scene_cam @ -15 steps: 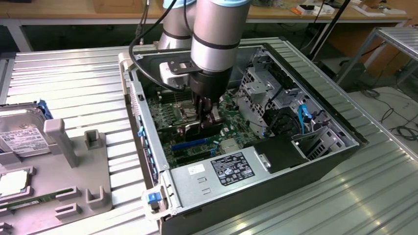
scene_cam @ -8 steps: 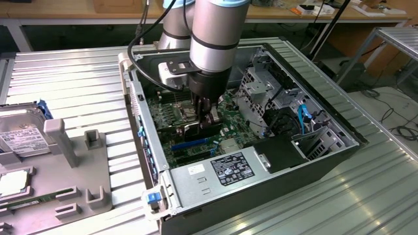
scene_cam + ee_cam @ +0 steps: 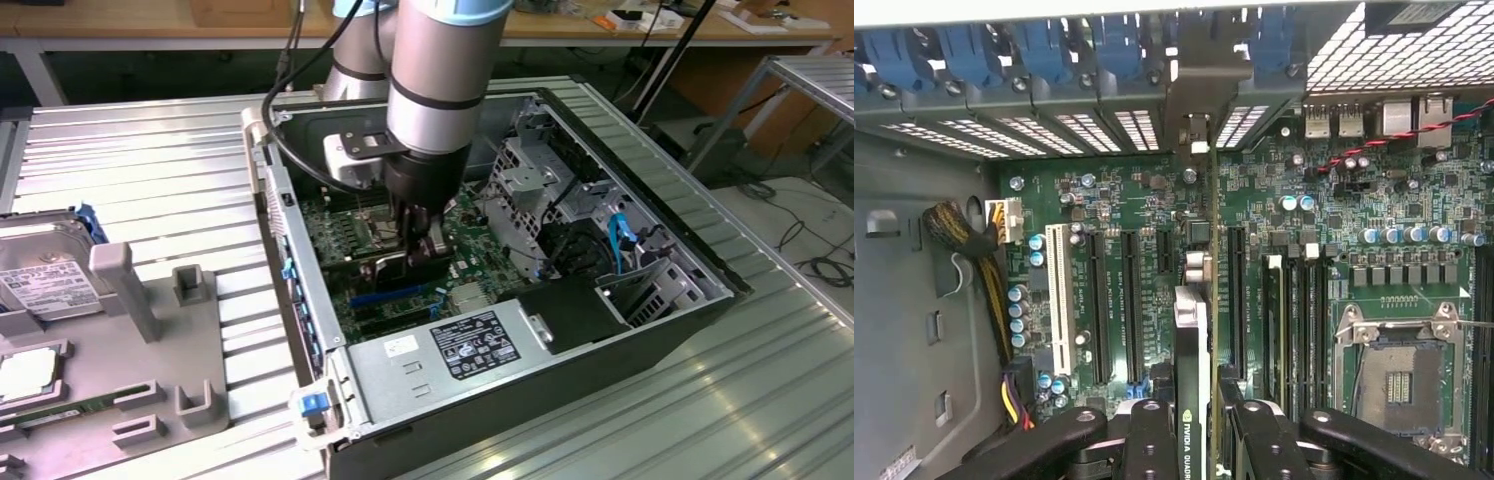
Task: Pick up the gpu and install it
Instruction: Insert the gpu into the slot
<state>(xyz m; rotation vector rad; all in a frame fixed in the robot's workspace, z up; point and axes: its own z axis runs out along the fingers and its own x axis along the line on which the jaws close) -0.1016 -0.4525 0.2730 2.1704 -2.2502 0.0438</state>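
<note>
Fingers [image 3: 1154,440] clenched on the flat green gpu card with black cooler [image 3: 1192,350], held edge-on over the green motherboard [image 3: 1324,200] (far end toward the silver vented slot covers [image 3: 1094,125]). I'd keep it square and press evenly.

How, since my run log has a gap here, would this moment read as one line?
hand shut on gpu | gpu edge-down over motherboard slots | inside open computer case | seated: cannot tell

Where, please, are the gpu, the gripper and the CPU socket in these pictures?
gpu [image 3: 1191,330], wrist view, edge of its cooler.
gripper [image 3: 1204,440], wrist view, midway between its fingertips.
CPU socket [image 3: 1399,385], wrist view, middle of the socket.
</note>
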